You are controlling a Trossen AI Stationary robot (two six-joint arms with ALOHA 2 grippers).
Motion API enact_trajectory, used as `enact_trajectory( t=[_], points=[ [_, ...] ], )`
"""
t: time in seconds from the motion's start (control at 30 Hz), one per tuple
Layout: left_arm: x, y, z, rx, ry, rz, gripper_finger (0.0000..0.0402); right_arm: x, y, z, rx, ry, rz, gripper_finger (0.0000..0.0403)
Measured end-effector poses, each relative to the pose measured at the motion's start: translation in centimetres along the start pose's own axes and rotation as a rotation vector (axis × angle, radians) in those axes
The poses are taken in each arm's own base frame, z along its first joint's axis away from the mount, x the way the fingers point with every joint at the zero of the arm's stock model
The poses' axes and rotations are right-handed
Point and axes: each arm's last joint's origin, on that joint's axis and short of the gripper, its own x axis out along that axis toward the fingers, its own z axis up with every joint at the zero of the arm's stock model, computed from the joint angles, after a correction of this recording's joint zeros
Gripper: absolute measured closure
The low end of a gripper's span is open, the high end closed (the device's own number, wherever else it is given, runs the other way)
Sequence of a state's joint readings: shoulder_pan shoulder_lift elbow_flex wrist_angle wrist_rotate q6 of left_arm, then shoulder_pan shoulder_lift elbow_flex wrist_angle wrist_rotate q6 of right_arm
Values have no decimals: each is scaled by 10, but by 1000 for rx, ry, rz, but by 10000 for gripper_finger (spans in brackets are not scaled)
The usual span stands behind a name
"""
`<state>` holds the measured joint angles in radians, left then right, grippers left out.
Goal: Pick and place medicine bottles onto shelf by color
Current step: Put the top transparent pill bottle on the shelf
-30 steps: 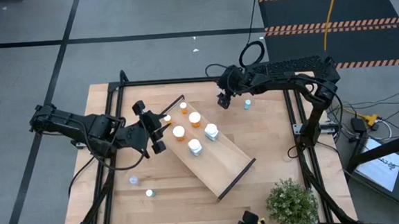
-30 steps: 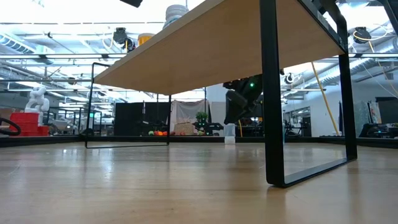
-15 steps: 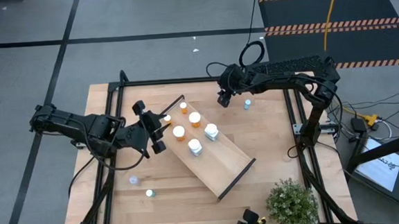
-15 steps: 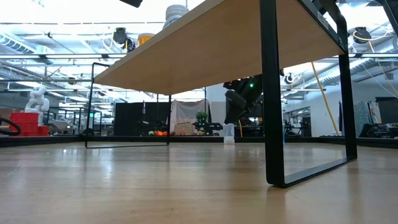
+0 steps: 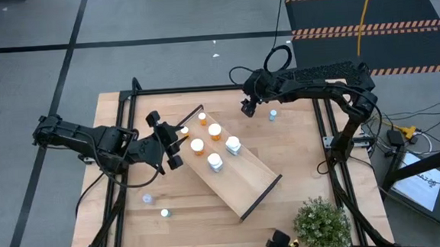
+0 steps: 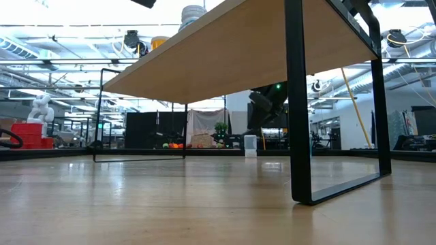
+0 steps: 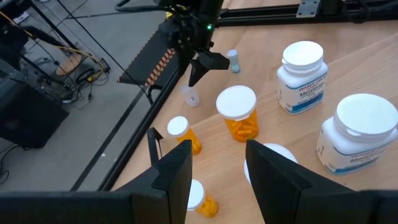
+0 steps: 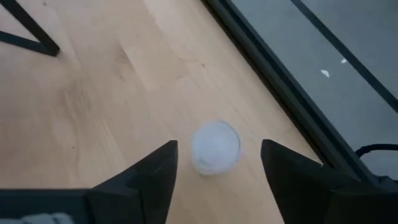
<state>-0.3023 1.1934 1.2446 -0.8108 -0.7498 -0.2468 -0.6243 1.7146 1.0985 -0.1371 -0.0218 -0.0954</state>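
The shelf (image 5: 248, 180) lies slantwise mid-table. Orange medicine bottles (image 5: 197, 146) and white-bodied ones (image 5: 232, 145) stand on its far-left half. My right gripper (image 5: 247, 108) hangs open near the far edge, just above a small clear bottle (image 8: 214, 148). That bottle stands upside down on its cap on the table (image 6: 250, 143), with the fingers above and to either side, not touching it. My left gripper (image 5: 174, 142) hovers open at the shelf's left end with nothing between its fingers (image 7: 217, 163).
Another small bottle (image 5: 272, 115) stands right of my right gripper. Two more (image 5: 147, 198) (image 5: 164, 213) sit near the table's left front. A potted plant (image 5: 322, 224) is at the front right. Black frame rails (image 5: 324, 132) border the table, and the shelf's near-right half is bare.
My right gripper has risen a little off the small clear bottle, which stays standing on the table and now shows whole in the low view.
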Motion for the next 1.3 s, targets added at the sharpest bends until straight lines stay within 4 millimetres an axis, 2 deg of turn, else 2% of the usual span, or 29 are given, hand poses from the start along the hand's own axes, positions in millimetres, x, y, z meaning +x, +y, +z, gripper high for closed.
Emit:
enact_trajectory(
  t=[0.3, 0.53, 0.7, 0.97, 1.13, 1.3],
  points=[
    [0, 0, 0, -4, -3, -1, 250, 16, -6, -4, 10, -4, -4, 139],
    [0, 0, 1, -7, -5, -1, 250, 32, -6, -11, 0, 12, 25, 140],
    [0, 0, 1, -9, -6, -2, 250, 39, -7, -15, -1, 26, 35, 170],
    [0, 0, 1, -9, -6, -2, 250, 39, -7, -14, 5, 7, 96, 257],
    [0, 0, 1, -9, -6, -2, 250, 29, -5, -10, 16, 4, 98, 261],
    [0, 0, 1, -9, -6, -1, 250, -3, 3, 3, 4, -27, 109, 241]
  ],
)
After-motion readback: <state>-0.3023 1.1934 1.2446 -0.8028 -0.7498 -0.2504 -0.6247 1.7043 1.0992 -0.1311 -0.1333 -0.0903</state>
